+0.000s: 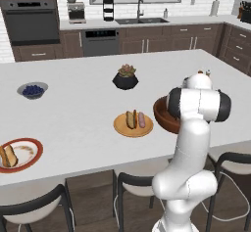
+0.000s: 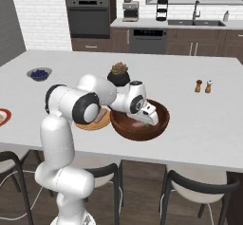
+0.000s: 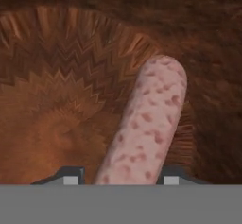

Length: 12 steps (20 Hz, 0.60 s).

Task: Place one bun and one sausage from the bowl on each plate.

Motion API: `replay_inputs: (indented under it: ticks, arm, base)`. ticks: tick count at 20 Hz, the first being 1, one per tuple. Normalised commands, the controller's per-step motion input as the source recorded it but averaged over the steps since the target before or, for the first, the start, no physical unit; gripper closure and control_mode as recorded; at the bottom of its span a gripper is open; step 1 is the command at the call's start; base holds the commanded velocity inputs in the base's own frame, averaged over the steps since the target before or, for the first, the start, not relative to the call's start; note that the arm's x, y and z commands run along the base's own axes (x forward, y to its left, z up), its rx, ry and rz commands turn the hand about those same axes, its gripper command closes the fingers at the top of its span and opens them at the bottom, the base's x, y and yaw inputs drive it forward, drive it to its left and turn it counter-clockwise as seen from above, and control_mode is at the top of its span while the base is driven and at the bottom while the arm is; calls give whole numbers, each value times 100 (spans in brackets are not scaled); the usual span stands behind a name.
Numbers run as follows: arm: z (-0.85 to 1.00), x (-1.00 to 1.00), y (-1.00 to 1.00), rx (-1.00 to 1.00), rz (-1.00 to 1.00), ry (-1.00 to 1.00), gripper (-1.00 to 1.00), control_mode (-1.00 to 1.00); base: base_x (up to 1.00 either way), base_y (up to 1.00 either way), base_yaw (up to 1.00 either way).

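Deep in the wooden bowl (image 2: 140,122) on the desk (image 1: 73,108), the pincer (image 3: 120,180) straddles a speckled sausage (image 3: 149,124), tips close at either side; whether it grips yet is unclear, so it should close squarely before lifting.

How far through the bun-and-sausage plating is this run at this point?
Done: the wooden plate carries a bun and a sausage, and the red-rimmed plate has a bun but no sausage that I can make out. In hand: the gripper is down inside the bowl, its fingertips either side of the last sausage; a firm grip isn't clear yet. Left: lift it and set it on the red-rimmed plate.
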Motion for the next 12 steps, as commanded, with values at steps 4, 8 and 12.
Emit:
replay_inputs:
  ticks: [4,8,12]
  arm:
    - [100,-19,3,1,0,-2,100,-100]
    - [100,-66,35,4,1,-24,100,-100]
    - [100,-92,65,0,8,-34,100,-100]
  base:
    - [0,0,0]
    - [0,0,0]
    - [0,0,0]
